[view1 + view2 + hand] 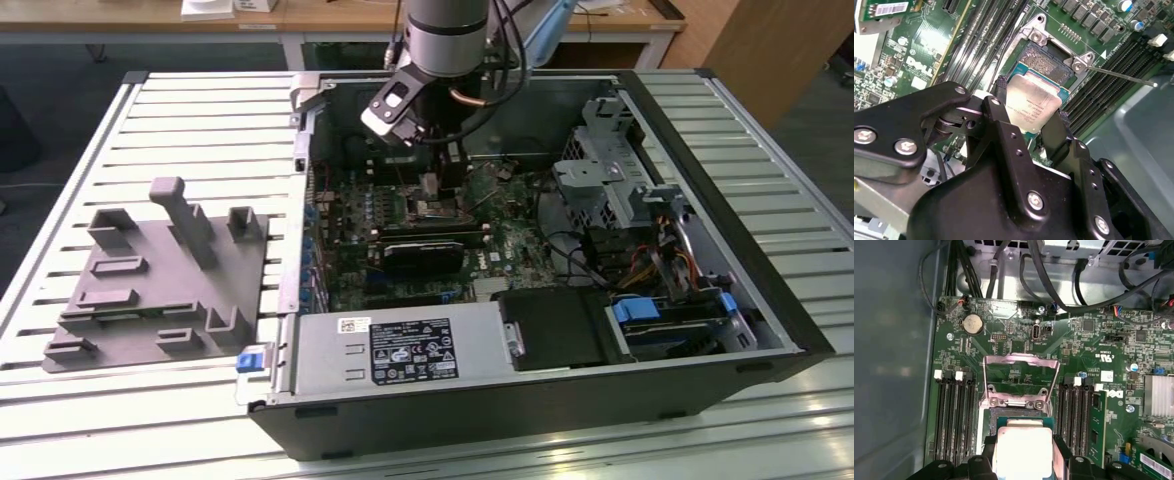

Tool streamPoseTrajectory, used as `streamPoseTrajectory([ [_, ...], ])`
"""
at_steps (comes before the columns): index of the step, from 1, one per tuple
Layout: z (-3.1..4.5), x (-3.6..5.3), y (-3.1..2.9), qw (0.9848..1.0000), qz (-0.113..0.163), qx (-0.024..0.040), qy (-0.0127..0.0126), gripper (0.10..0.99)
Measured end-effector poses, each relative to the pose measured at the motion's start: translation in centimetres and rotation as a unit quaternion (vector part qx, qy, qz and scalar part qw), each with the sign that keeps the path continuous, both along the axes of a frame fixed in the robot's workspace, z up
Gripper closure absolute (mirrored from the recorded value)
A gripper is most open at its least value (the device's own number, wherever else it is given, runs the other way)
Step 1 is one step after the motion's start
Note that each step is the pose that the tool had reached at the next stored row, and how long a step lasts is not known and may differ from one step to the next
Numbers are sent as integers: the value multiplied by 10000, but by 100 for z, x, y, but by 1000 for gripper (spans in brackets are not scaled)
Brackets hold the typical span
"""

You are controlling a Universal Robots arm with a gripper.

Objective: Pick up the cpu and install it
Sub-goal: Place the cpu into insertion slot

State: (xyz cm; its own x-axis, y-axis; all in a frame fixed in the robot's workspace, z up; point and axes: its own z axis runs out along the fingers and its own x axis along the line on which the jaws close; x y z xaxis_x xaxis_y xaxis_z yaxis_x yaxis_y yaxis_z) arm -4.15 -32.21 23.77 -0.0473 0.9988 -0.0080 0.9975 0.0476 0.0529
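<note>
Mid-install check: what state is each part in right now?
cpu: clamped between the fingers, over the socket.
gripper: shut on the cpu.
socket: uncovered.
load plate: flipped up, open.
lever: released.
computer case: on its side, panel off.

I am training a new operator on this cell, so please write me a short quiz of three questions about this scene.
1. True or false: the jaws are shut on the cpu.
2. The lid of the socket is: A) open, B) shut over the cpu, C) lying on the table.
3. Fill in: in the exterior view, the grey tray lies at the view's ____ of the case.

Key: 1 true; 2 A; 3 left.
</note>
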Motion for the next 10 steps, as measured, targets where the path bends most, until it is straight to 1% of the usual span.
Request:
streamPoseTrajectory([
  [8, -131, 1, 5, 10000, -1, 0, 0, 557],
  [10, -149, 0, 12, 10000, -7, 0, 0, 557],
])
